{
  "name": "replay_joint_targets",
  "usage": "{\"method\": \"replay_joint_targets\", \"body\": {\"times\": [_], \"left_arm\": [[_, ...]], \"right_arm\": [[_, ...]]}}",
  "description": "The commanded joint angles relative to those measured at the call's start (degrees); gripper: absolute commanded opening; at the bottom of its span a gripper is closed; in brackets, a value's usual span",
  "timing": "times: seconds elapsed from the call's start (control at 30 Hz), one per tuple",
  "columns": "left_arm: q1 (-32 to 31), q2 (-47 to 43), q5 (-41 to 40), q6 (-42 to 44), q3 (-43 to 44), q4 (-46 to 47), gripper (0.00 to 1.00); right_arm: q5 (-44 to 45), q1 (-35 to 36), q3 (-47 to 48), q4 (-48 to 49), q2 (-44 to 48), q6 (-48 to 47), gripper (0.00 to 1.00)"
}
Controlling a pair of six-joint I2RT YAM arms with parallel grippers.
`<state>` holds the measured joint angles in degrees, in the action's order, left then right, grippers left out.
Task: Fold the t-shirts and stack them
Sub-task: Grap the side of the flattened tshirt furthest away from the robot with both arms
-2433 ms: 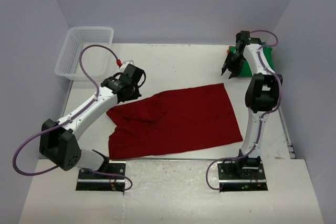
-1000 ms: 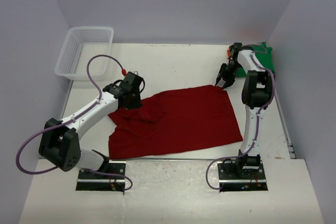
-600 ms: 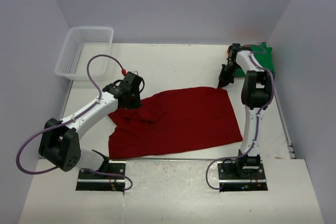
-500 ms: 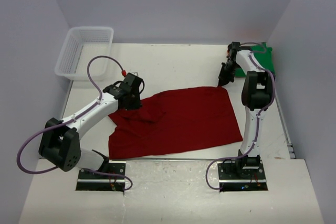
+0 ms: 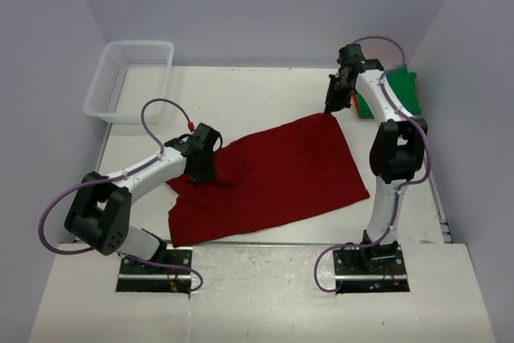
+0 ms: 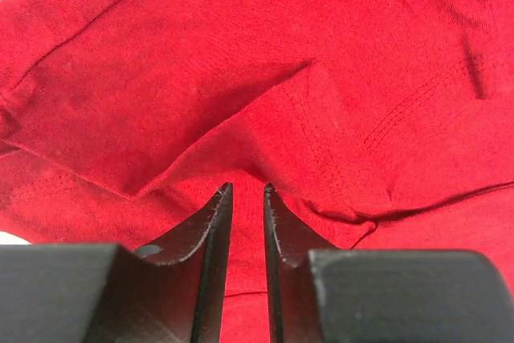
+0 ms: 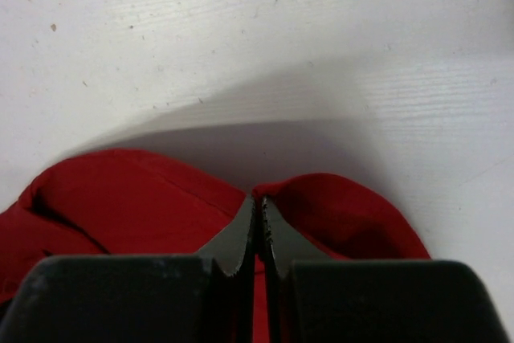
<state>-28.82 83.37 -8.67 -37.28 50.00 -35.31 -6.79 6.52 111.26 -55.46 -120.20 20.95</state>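
Mesh basket (image 5: 128, 78), white plastic, sits well apart from the dark red t-shirt (image 5: 273, 174), up beyond its left end. Bright green t-shirt (image 5: 401, 90) lies near the red shirt's far right corner, off to the right of it and partly hidden behind the right arm. Nothing lies on top of the red shirt but the two tools.

The red shirt is spread across the middle of the table (image 5: 257, 94), rumpled with creases at its left end, its long side running from near left up to far right.

Left arm reaches low across to the red shirt's left end, wrist bent down. Left tool (image 6: 245, 194) points into a raised fold there. Its fingers stand nearly together with a thin slot between them. Cannot tell whether cloth is pinched in that slot.

Right arm stands tall, elbow high, forearm stretched out past the red shirt's far right corner. Right tool (image 7: 257, 210) is clamped tight on that corner, cloth bunched either side of the tips. The corner is held clear of the table, a shadow under it.
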Motion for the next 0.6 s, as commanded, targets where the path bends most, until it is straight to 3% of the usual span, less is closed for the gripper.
{"method": "replay_joint_targets", "body": {"times": [0.0, 0.3, 0.4, 0.47, 0.57], "left_arm": [[0.3, -1.1, -1.0, -2.6, 0.8, -0.6, 0.24], [-0.7, -1.2, -3.0, -4.6, 0.6, -3.5, 0.27], [-2.4, -1.7, 0.7, -3.9, 0.6, -0.2, 0.35], [-3.9, -3.8, 1.6, -4.7, 0.7, 0.9, 0.46], [-4.2, -5.4, 0.5, -5.1, 1.9, 1.3, 0.5]], "right_arm": [[2.3, 0.6, -1.5, 1.2, 2.2, -0.9, 0.0], [-0.2, 1.5, -4.2, 3.6, 2.9, -1.2, 0.0], [-1.6, 1.6, -4.3, 3.9, 2.2, -1.3, 0.0], [-1.7, 1.7, -4.4, 3.9, 1.9, -1.6, 0.0], [-1.7, 1.7, -4.7, 4.0, 2.0, -1.9, 0.0]]}}
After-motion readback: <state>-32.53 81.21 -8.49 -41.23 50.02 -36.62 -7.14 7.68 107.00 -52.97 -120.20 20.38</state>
